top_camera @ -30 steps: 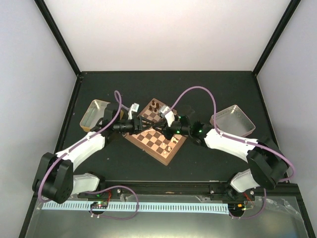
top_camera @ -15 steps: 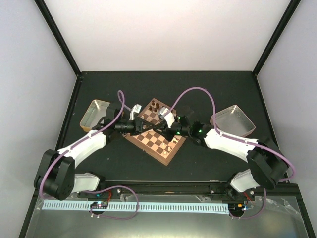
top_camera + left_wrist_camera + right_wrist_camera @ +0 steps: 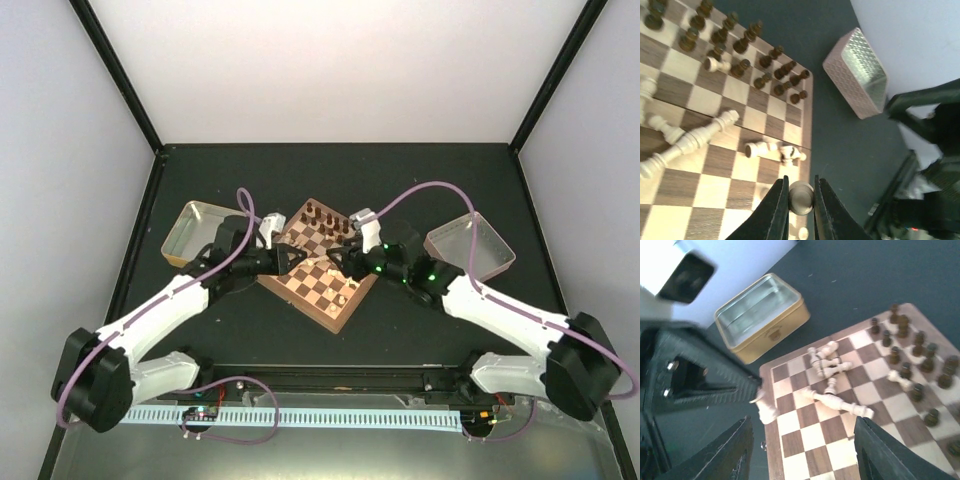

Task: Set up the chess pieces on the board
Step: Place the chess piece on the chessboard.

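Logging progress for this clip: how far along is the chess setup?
Done: the dark pieces stand in rows along one edge of the board. In hand: the left hand is shut on one pale piece; the right hand is open. Left: the pale pieces lying toppled mid-board.

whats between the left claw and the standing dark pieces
Toppled pale pieces on the board, seen in the left wrist view; the left claw itself is shut on another pale piece.
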Robot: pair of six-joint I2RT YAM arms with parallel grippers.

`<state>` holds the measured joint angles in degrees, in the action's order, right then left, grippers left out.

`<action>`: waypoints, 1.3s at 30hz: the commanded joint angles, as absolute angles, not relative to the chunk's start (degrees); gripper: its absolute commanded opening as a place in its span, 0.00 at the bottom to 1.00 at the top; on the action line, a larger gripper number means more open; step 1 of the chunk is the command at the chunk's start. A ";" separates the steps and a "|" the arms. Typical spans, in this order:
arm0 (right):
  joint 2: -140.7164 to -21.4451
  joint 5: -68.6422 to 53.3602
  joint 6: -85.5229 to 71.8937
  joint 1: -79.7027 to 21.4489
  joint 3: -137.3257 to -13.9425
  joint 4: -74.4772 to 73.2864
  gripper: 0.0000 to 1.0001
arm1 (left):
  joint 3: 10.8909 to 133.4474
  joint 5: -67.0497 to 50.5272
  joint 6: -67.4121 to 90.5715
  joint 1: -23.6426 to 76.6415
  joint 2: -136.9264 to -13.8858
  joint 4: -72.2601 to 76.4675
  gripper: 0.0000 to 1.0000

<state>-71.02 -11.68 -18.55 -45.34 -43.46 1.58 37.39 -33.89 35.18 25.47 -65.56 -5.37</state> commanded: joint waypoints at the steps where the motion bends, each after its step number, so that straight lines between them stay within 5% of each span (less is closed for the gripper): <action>1: -65.87 1.48 -30.52 -45.29 -41.16 -6.31 0.57 | 36.89 -11.11 26.87 31.89 -61.41 -11.25 0.02; 5: -62.44 3.46 -35.58 -45.35 -37.90 -10.45 0.57 | 33.26 0.91 26.32 36.05 -59.45 -11.08 0.01; 24: -62.76 6.68 -35.47 -45.34 -39.87 -17.62 0.58 | 28.50 5.27 20.44 37.94 -71.61 -1.44 0.07; 32: -62.97 5.94 -35.02 -45.30 -42.26 -19.15 0.58 | 31.81 4.51 22.64 37.86 -66.74 -9.68 0.59; 39: -60.79 7.03 -35.37 -45.20 -42.01 -19.94 0.58 | 42.96 1.03 26.97 37.07 -68.17 -26.56 0.63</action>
